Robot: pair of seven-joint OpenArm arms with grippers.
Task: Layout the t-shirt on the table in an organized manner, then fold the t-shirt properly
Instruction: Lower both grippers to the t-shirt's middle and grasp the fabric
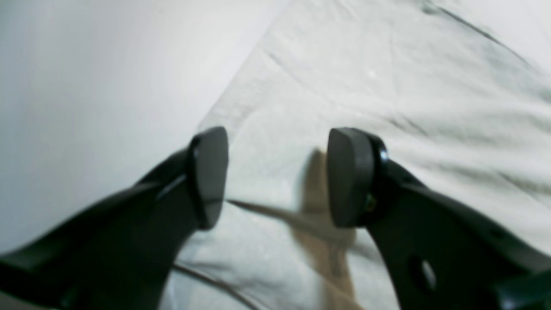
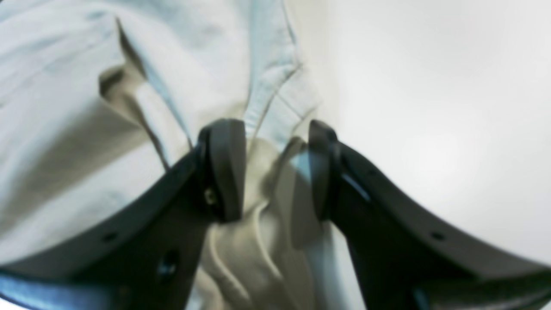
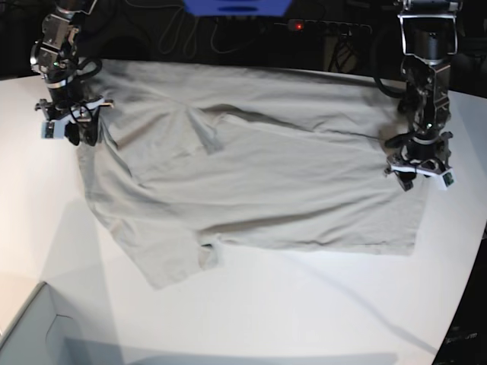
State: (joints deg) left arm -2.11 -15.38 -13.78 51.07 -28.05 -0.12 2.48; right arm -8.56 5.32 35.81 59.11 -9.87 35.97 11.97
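Dark backdrop — perhaps cables (image 3: 183,34)

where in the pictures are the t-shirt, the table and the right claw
t-shirt (image 3: 251,179), base view, middle of the spread cloth
table (image 3: 304,304), base view, bare white top in front of the shirt
right claw (image 2: 275,172), right wrist view, midway between its fingertips, where cloth is bunched

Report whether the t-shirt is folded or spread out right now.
Spread out, not folded. In the base view the t-shirt lies as a single open layer across the table, rumpled with creases and one sleeve curled under itself.
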